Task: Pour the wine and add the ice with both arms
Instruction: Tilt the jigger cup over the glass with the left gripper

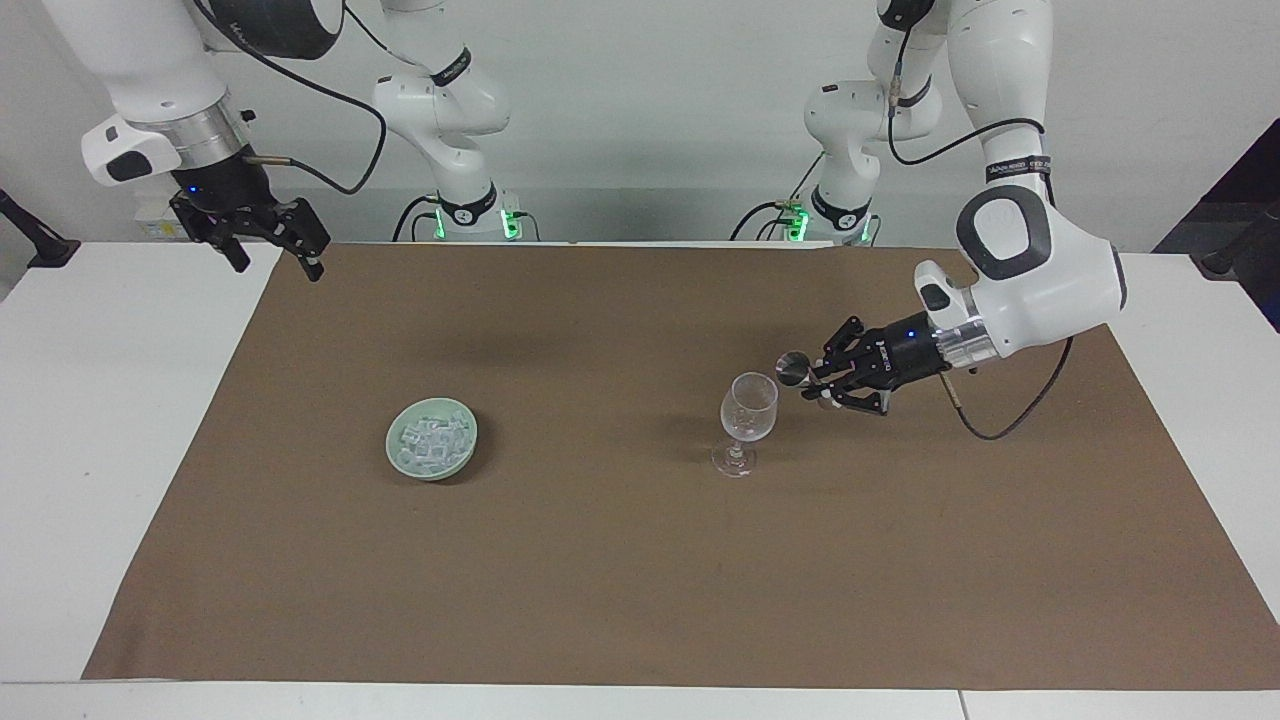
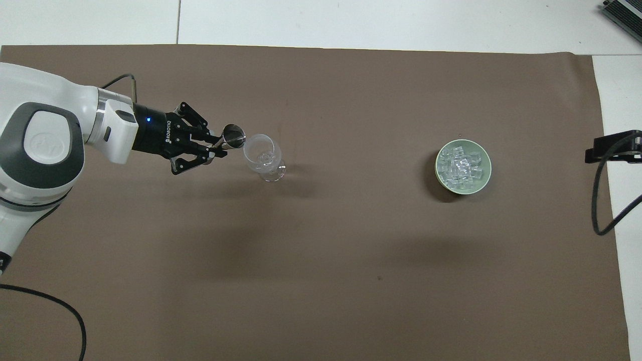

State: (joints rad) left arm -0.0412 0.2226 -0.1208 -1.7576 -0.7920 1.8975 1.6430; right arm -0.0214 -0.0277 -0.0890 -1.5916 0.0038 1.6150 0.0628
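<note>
**Pour step: cup at the glass rim, tilt in progress**

Right gripper (image 1: 280,268) is waiting, fingers spread wide and holding nothing. It is hanging by the brown mat's side edge, at the right arm's end.

Left gripper (image 1: 815,383) is clamping a small metal measuring cup (image 1: 796,367) by its waist. It is tilted over the mat, toward the left arm's end of the bench. The cup's mouth is pointing at the wine glass (image 1: 749,408).

The glass is standing upright just beside the cup, toward the right arm's end. The ice (image 1: 430,438) is sitting heaped in a pale green bowl (image 1: 398,455) toward the right arm's end, well apart from the glass and untouched.

Judgement on doing the pour well:
- The cup lip should be brought over the bowl of the glass, not outside its rim.
- The wrist should be rolled slowly.
- The stemmed glass looks tippy, so the cup should not be nudging the rim.

View comparison:
- The facing view is showing height: the cup is sitting about level with the rim and slightly apart from it. It is also showing the right gripper's spread fingers.
- The overhead view is showing the cup (image 2: 233,135) meeting the rim of the glass (image 2: 261,156) in plan, with the left gripper (image 2: 216,146) lined up on it.
- Overhead, the right gripper (image 2: 613,148) is appearing only as a dark tip at the mat's side edge.
- I cannot tell in either view whether any liquid is flowing.
</note>
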